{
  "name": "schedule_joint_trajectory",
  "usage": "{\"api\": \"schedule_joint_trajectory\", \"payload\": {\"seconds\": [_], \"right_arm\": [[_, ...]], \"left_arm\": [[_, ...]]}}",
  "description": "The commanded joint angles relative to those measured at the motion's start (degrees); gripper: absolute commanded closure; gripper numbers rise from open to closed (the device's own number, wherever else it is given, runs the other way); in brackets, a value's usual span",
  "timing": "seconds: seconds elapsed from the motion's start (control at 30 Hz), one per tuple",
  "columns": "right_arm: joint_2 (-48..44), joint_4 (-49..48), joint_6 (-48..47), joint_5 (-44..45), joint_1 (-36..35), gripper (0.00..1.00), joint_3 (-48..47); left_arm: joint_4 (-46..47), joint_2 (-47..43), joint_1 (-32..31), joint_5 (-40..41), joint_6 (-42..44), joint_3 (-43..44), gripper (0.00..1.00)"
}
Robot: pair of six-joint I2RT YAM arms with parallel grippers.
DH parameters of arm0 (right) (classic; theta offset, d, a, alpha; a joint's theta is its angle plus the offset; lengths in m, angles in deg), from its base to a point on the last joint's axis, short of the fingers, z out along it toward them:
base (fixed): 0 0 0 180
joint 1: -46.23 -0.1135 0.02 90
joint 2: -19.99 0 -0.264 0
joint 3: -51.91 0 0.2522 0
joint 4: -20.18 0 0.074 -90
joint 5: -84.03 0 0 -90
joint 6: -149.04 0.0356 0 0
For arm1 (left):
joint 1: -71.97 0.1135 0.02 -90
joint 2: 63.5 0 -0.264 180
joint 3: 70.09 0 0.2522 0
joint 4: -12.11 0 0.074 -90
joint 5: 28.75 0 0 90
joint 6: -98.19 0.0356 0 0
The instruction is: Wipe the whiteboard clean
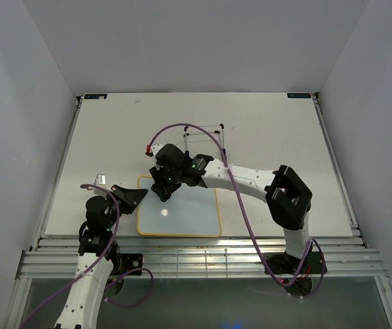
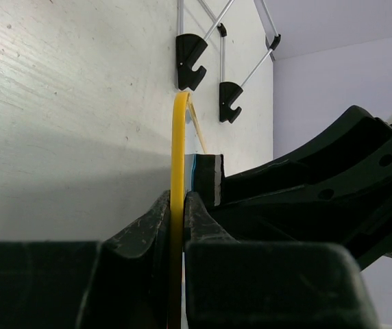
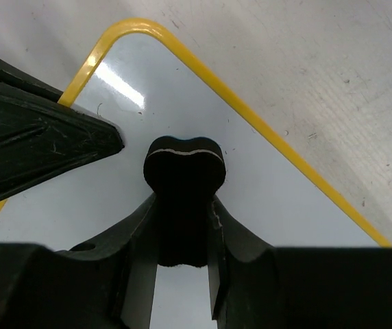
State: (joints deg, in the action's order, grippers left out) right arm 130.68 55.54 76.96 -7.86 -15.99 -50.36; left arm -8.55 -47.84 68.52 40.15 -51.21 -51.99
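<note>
the whiteboard (image 1: 189,216) is held up off the table (image 1: 271,137) in the lower middle of the top view, with its long axis running left to right across the frame. the right gripper (image 1: 163,192) hangs over the board's upper left corner. its two fingers are clamped on a small black eraser (image 3: 184,164), which points down at the glossy face just inside the curved yellow frame. from that spot nearly all of the white face stretches away toward the lower right of the top view, so the next strokes would probably have to sweep that way, along the long axis and then down. the left gripper (image 1: 136,197) comes in from the left of the frame and is closed on the board's left edge. in the left wrist view the yellow rim is pinched between its fingers, which looks like a hold to steady the board against the wiping. the right arm is the one above the face; the left only reaches the rim. whether the eraser is actually touching the surface cannot be told. no red writing can be made out on the face in any view. a thin wire stand (image 1: 206,133) sits apart from the board, toward the upper middle of the top view.
</note>
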Motion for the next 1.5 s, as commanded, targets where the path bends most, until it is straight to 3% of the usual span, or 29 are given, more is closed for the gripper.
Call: {"api": "schedule_joint_trajectory", "payload": {"seconds": [0.0,0.23,0.43,0.67,1.1,1.33,1.47], "right_arm": [[2.5,4.1,1.3,5.7,0.4,0.92,2.8],[-1.6,3.3,5.3,7.3,7.8,0.92,17.2],[-8.5,-6.1,6.3,2.5,15.3,0.92,35.4],[-11.2,-14.1,4.5,-2.5,22.8,0.92,48.0],[-12.2,-11.7,-2.9,-3.4,32.2,0.92,46.2],[-26.4,-2.0,-3.5,1.6,32.8,0.92,42.7],[-28.5,6.0,-3.5,8.8,34.8,0.92,41.7]], "left_arm": [[3.4,-0.6,-0.2,-2.2,2.1,1.6,1.0],[2.4,-0.5,-0.2,-1.8,3.1,2.6,1.0],[0.8,-1.3,-0.2,-0.6,3.0,3.1,1.0],[-1.5,-1.7,-0.2,0.5,3.8,4.7,1.0],[-7.0,-1.9,-0.2,2.6,5.5,8.4,1.0],[-9.1,-1.1,-0.3,3.5,8.2,10.8,1.0],[-7.5,-0.9,-0.3,1.1,9.8,12.0,1.0]]}}
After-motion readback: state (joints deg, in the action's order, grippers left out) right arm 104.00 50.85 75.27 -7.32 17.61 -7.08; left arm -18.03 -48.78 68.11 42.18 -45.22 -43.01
